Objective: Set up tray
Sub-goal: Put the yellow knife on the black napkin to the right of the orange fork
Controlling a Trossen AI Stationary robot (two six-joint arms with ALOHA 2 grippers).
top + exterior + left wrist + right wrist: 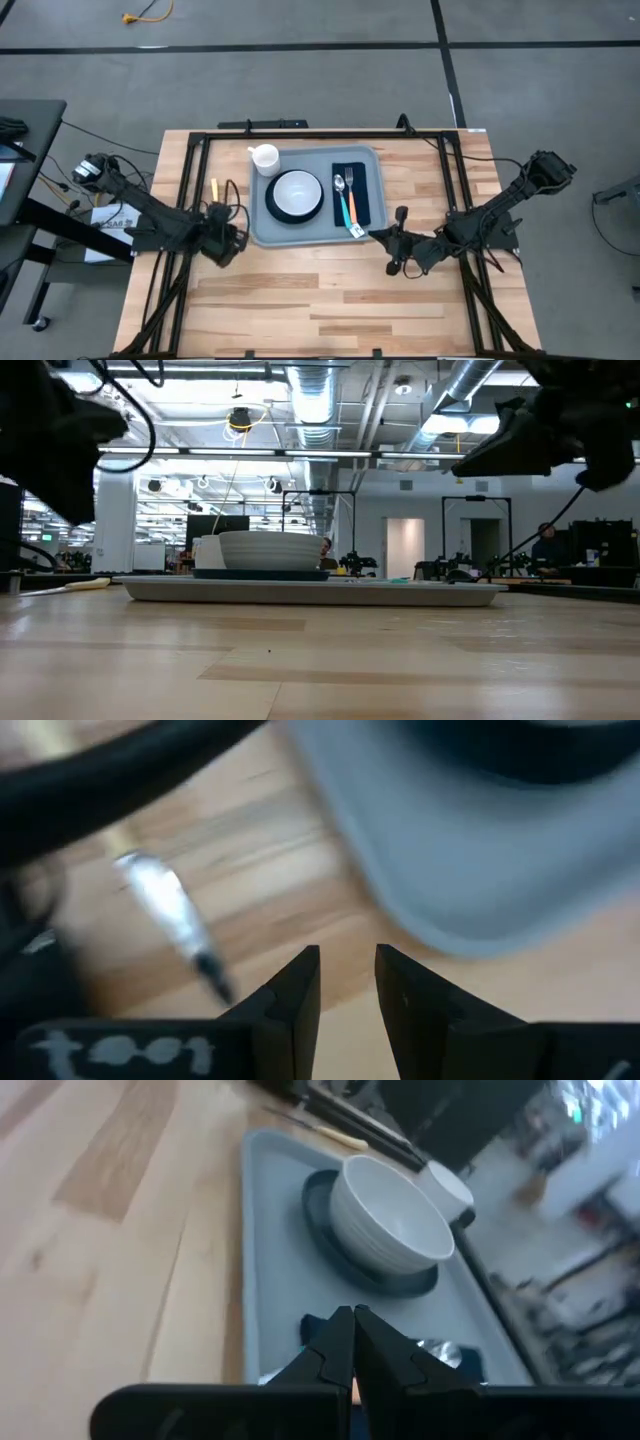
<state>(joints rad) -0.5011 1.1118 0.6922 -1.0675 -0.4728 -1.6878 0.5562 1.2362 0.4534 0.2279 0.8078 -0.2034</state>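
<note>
tray (262, 218): sits at the back middle of the table (330, 300), long side running left to right, looks pretty much loaded already

on it: plate (278, 211) with a white bowl (296, 190) on top, mug (265, 158) in the tray's back-left corner, napkin (363, 200) along its right side with a spoon (340, 186) and fork (349, 181) lying on it

knife (213, 189): the one piece not on the tray imo, lying on the bare wood just off its left edge, handle toward the back

left gripper (347, 982): hovering by the tray's front-left corner, fingers (300, 988) a bit apart with nothing between them, knife blade just ahead of it in the wrist view

right gripper (396, 241): closed tight and empty, parked just off the tray's front-right corner near the cutlery handles

step in hand: my guess is the left arm goes for the knife next

how I'd do it: open wider first, that gap looks slim for a clean straddle. Come down across the handle, not the blade, since a flat knife on wood will skate if you pinch it crooked

placing: lift clear of the rim, set it on the napkin beside the spoon, and mind the bowl on the way over

watch out: the left arm's cable hangs close to the knife, don't let it drag it

right arm: leave it where it is, out of the way
</note>
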